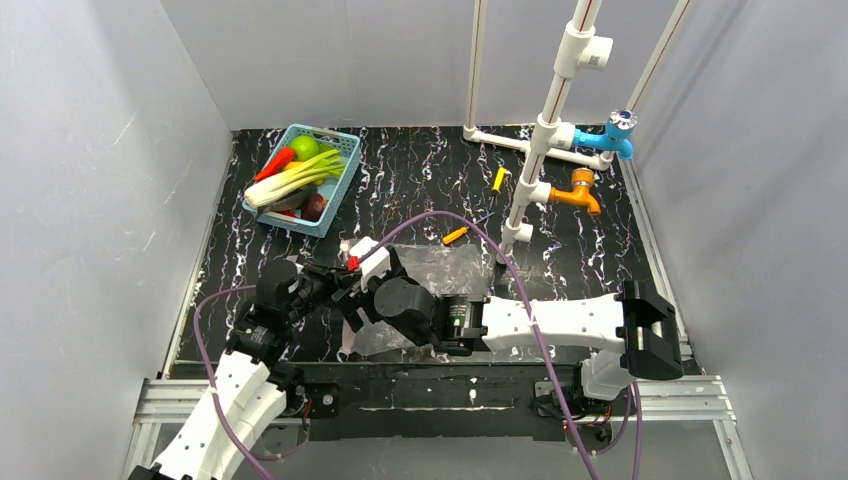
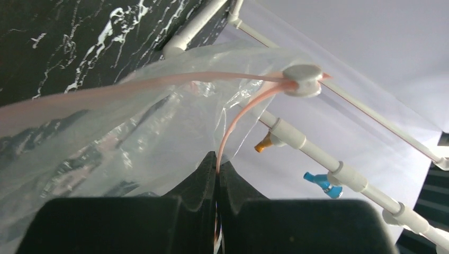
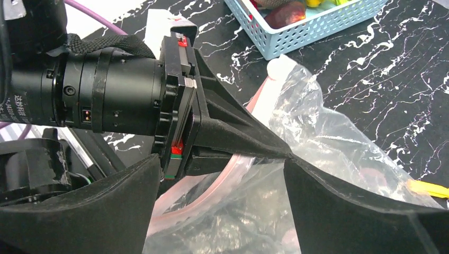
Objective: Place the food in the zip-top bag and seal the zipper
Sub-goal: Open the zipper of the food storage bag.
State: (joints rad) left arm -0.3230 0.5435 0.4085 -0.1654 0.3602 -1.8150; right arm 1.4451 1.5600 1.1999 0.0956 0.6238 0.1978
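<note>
The clear zip-top bag [image 1: 440,268] lies crumpled on the black marbled table between the arms. My left gripper [image 2: 217,165] is shut on its pink zipper [image 2: 159,82], pinching the strip near the mouth; a white slider [image 2: 303,79] sits at the strip's far end. My right gripper [image 3: 219,177] is open, its fingers [image 3: 344,203] wide apart around the bag's mouth and the zipper [image 3: 212,190], right next to the left gripper's tip [image 3: 275,151]. The food sits in the blue basket [image 1: 335,200]: leek [image 1: 295,175], green fruit [image 1: 305,147], red chili [image 1: 275,163], dark red piece [image 1: 314,206].
A white pipe frame [image 1: 545,150] with a blue valve [image 1: 618,135] and an orange tap [image 1: 580,192] stands at the back right. A yellow tool [image 1: 498,178] and an orange-handled tool [image 1: 455,235] lie near the bag. Grey walls enclose the table.
</note>
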